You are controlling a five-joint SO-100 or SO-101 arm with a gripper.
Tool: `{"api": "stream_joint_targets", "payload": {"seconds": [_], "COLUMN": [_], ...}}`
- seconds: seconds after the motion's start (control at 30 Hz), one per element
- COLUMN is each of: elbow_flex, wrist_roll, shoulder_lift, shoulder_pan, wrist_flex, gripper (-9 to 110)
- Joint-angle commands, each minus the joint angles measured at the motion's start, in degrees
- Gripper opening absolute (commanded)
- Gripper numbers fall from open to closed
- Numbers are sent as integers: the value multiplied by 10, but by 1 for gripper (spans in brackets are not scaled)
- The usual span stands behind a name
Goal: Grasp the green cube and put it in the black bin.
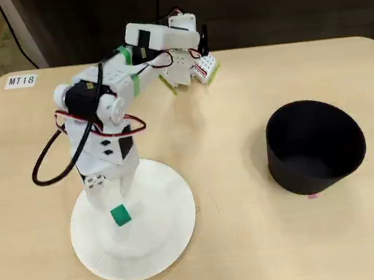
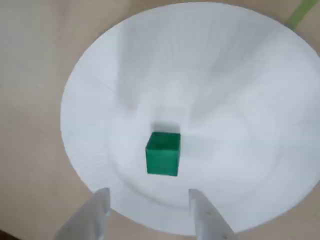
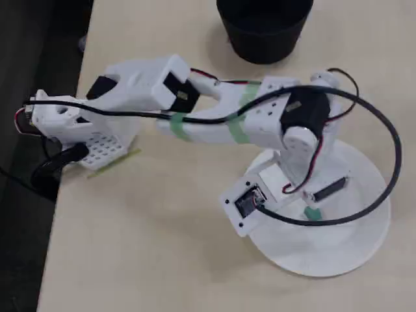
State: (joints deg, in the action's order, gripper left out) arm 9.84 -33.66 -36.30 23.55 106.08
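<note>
The green cube (image 1: 120,215) lies near the middle of the white plate (image 1: 167,233). In the wrist view the cube (image 2: 163,153) sits just ahead of my gripper (image 2: 150,200), centred on the gap between the two white fingertips (image 2: 101,199) but apart from them. My gripper (image 1: 112,192) points down over the plate, open and empty, just above and behind the cube. The black bin (image 1: 316,145) stands empty to the right of the plate. In another fixed view a sliver of the cube (image 3: 312,213) shows under the wrist, and the bin (image 3: 263,26) is at the top edge.
The arm's base (image 1: 189,69) stands at the table's back edge, with a black cable looping to the left of the arm (image 1: 48,162). A label "MT18" (image 1: 20,81) is at the back left corner. Bare tabletop lies between plate and bin.
</note>
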Motion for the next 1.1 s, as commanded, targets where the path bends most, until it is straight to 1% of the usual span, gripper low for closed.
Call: {"api": "stream_joint_targets", "payload": {"seconds": [0.0, 0.2, 1.07], "elbow_flex": [-23, -46, -78], "wrist_roll": [0, 17, 23], "shoulder_lift": [-3, 18, 76], "shoulder_pan": [-2, 8, -23], "wrist_flex": [-1, -2, -3], "gripper": [26, 29, 28]}}
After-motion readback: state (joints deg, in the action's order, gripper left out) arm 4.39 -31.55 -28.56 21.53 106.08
